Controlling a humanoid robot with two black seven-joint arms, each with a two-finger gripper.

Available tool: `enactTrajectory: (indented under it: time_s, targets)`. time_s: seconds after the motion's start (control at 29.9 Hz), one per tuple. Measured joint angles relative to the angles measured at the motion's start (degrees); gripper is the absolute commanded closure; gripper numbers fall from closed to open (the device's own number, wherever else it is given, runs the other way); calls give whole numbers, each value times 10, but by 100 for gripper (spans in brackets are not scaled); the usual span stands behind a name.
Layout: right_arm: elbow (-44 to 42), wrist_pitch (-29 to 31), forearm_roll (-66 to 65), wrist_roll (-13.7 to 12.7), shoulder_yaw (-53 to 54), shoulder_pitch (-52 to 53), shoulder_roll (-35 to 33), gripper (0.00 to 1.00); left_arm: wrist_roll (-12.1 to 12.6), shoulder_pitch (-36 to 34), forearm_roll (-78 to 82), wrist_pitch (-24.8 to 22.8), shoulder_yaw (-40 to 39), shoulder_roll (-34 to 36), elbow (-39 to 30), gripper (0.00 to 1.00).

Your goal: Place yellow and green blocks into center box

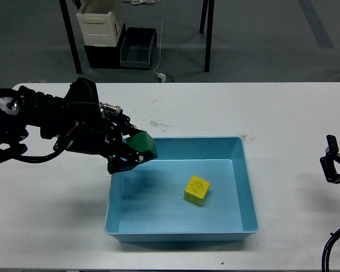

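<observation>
While the left arm reaches in from the left edge, its left gripper (131, 150) hangs over the far-left corner of the light-blue tray (246, 170), jaws clamped on the green block (142, 144) — the cube sits tilted between the fingers, one corner jutting right toward the tray's interior. Whether the block clears the rim fully cannot be told from this angle; it appears to lie just above and inside the corner, not resting on the floor. The coming move, judged from this pose, turns on one relation: the tray's open floor lies right of and nearer than the jaws, so release calls for only a small shift inward and downward. Further right, the yellow block (196, 190) already rests on the tray floor near its middle, well apart from the green one, so a drop at the corner should not strike it. At the far right edge the right gripper (334, 165) stands over the white table (289, 107), holding nothing — jaws apparently apart — and much farther from the green block than the left.
</observation>
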Motion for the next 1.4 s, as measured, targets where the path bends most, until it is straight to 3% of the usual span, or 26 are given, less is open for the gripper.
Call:
enactTrajectory:
  time_s: [0.1, 0.23, 0.33, 0.47, 0.6, 0.84, 1.1, 1.27, 1.4]
  targets:
    - [0, 0, 0, 0, 0, 0, 1, 0, 0, 1, 16, -19, 18, -27, 21, 65]
    - [0, 0, 0, 0, -2, 1, 2, 0, 0, 6, 20, -31, 35, -62, 50, 46]
    - [0, 0, 0, 0, -2, 1, 2, 0, 0, 26, 20, -32, 37, -78, 66, 25]
    - [0, 0, 0, 0, -2, 1, 1, 0, 0, 38, 20, -32, 36, -84, 70, 9]
    - [0, 2, 1, 0, -5, 1, 0, 0, 0, 39, 20, -32, 34, -87, 71, 2]
    - [1, 5, 1, -1, -8, 6, 1, 0, 0, 39, -19, -31, 14, -85, 69, 0]
    - [1, 21, 46, -11, -26, 28, 2, 0, 0, 96, -399, -29, -104, -80, 63, 0]
    - [-1, 38, 215, -60, -47, 49, 2, 0, 0, 182, -617, -23, -188, -81, 58, 0]
    - [-2, 41, 347, -92, -52, 51, 3, 0, 0, 285, -716, 35, -282, -88, 54, 0]
